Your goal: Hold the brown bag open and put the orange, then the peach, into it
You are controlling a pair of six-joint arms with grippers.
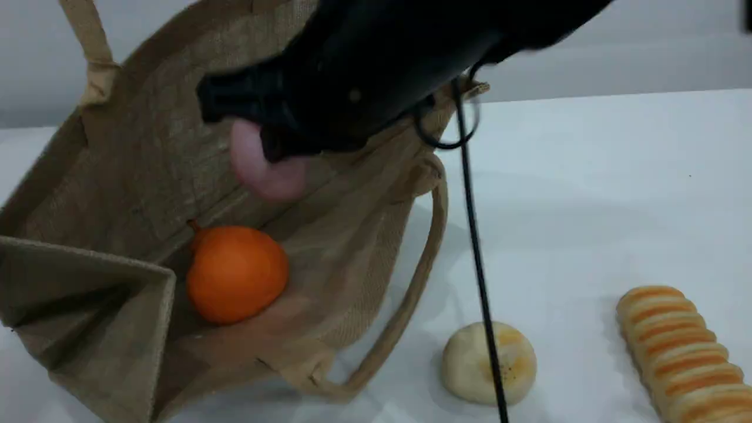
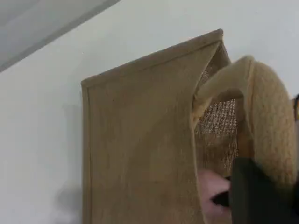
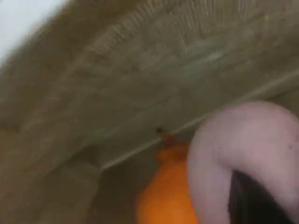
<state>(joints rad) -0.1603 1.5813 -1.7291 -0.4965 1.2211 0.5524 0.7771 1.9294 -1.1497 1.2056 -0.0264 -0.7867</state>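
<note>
The brown bag (image 1: 117,147) lies on its side with its mouth open toward the camera. Its upper handle (image 1: 88,47) is pulled upward out of the scene view. In the left wrist view that handle (image 2: 266,112) runs into my left gripper (image 2: 261,196), which is shut on it. The orange (image 1: 235,273) rests inside the bag on its lower wall. My right gripper (image 1: 261,144) reaches into the bag's mouth, shut on the pale pink peach (image 1: 267,170), which hangs above the orange. The right wrist view shows the peach (image 3: 233,149) close up with the orange (image 3: 166,196) below it.
A cream-yellow round bun (image 1: 470,364) lies on the white table right of the bag. An orange-striped bread loaf (image 1: 681,352) sits at the front right. A thin black cable (image 1: 476,247) hangs down from the right arm in front of the bun. The bag's lower handle (image 1: 411,282) lies on the table.
</note>
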